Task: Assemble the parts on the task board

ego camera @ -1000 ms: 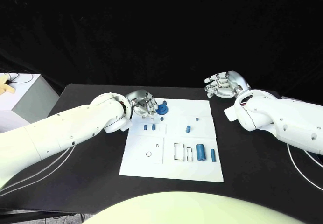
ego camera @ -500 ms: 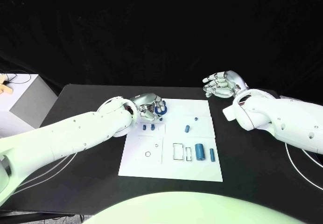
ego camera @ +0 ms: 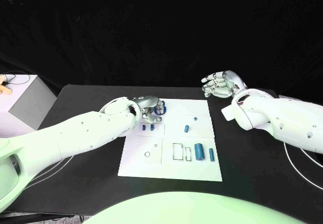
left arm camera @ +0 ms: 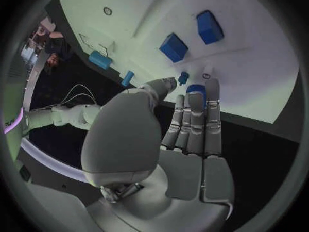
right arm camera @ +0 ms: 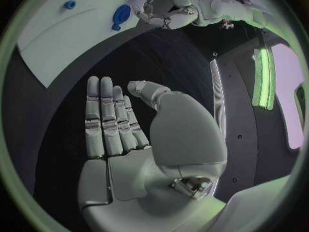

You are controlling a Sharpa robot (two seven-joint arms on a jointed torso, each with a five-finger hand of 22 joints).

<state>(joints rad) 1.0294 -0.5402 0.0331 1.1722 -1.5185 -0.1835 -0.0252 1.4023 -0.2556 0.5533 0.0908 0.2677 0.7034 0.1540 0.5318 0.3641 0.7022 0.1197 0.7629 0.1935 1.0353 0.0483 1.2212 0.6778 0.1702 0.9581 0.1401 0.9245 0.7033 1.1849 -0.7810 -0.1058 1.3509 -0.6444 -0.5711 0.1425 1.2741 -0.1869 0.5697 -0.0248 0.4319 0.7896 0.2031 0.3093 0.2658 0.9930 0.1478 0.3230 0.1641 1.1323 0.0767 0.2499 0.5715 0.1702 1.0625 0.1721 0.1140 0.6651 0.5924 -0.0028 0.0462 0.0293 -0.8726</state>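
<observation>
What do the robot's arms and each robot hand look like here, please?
Both arms are smooth, rounded white shells with small dark dots along them. The left robot hand and right robot hand are silver metal, with segmented fingers and a broad, domed thumb base. Thin pale cables trail beside each arm.

No readable text, labels, brands or numbers anywhere. On the board (ego camera: 172, 161), only outlined marks: small circles and rectangles, no letters or digits.
</observation>
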